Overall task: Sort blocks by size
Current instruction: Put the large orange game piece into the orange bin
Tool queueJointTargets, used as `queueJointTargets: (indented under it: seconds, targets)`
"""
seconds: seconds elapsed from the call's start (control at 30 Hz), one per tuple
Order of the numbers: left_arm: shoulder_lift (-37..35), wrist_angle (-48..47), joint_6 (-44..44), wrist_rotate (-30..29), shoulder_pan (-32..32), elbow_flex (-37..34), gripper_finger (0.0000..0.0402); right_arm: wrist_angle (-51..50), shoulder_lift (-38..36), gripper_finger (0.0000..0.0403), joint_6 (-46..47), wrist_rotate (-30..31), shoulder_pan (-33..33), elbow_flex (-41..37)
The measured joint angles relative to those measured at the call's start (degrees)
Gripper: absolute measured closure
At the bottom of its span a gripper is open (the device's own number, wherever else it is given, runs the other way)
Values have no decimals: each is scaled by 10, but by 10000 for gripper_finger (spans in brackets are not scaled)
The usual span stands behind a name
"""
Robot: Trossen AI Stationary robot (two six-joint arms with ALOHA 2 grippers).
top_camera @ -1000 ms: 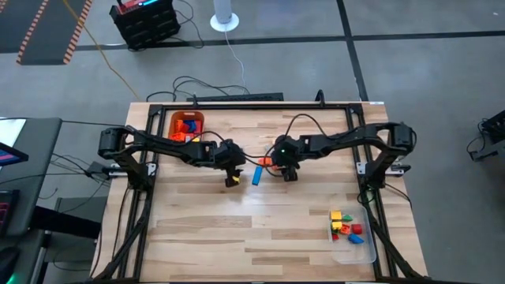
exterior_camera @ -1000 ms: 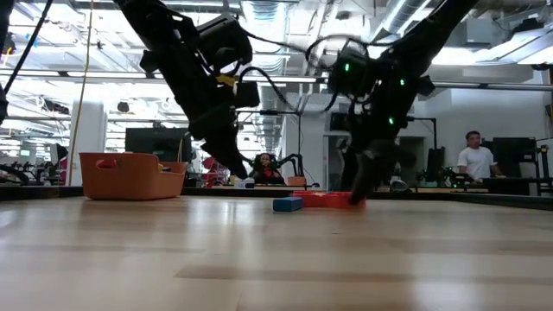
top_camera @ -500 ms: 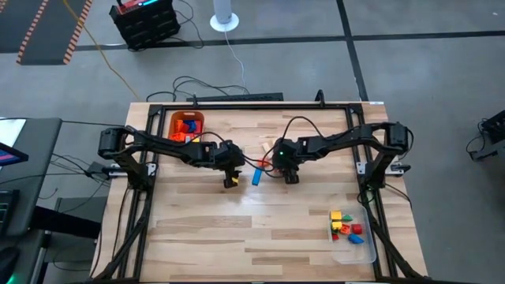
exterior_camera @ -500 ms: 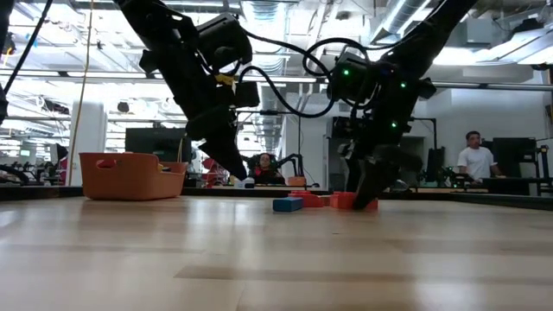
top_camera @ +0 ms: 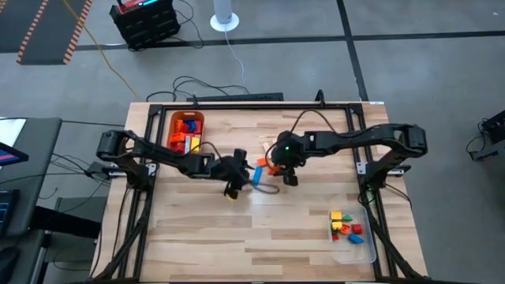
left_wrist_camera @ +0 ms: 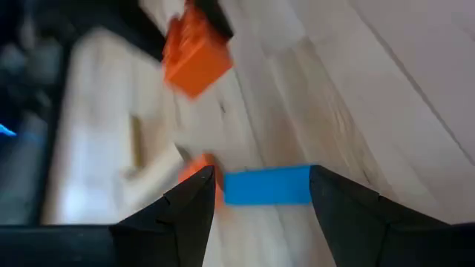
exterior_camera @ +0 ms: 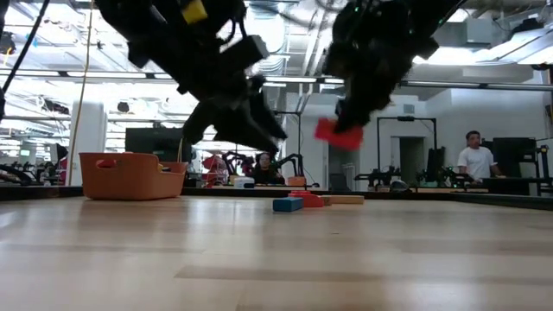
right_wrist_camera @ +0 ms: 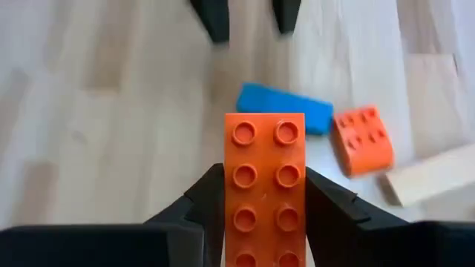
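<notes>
I have the long orange studded plastic brick (right_wrist_camera: pixel 265 189) clamped in my right gripper (top_camera: pixel 284 168), lifted off the desk (top_camera: pixel 197 229), its long axis running straight out between the fingers. My left gripper (left_wrist_camera: pixel 260 194) hangs released, the blue rectangular plastic brick (left_wrist_camera: pixel 267 185) crosswise just beyond its fingertips.

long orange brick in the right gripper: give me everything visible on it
The long orange brick is a glossy plastic rectangle with two rows of round studs, four pairs showing. The right gripper is shut on its long sides, fingers touching it. In the low view it hangs tilted, clear of the table, touching nothing else.
</notes>
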Motion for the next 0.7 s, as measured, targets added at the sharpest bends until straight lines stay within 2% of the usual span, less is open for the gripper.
queueJointTargets:
  seconds: [0.13,0.23,0.37,0.5,0.7]
  targets:
    - [0,64,86,-87,-42,0,189,38,-28,234,70,-46,3,0]
    - [0,115,150,-118,-60,0,189,58,-25,222,103,-72,15,0]
    - [0,157,199,-121,-72,0,189,81,-15,228,120,-90,37,0]
    - [0,154,235,-118,-80,0,189,98,-13,235,134,-90,55,0]
    - [0,181,297,-74,-88,0,189,123,-15,223,157,-90,64,1]
